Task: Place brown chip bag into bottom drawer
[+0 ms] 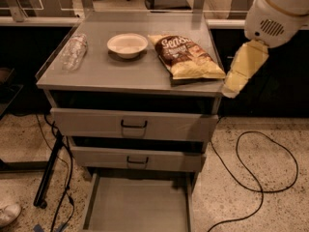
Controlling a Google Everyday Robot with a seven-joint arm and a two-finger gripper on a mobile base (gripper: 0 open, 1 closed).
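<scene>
Reaching is the step we judge in hand: the pale yellow gripper [244, 69] hangs just off the right edge of the grey metal tabletop [120, 76]; whether it is parted or closed we cannot tell. Next it must come over the crinkly foil brown chip bag [188, 57], lying flat beside the round white bowl [127, 44]; the shallow grey bottom drawer [137, 209], lowest of 3, stands open.
</scene>
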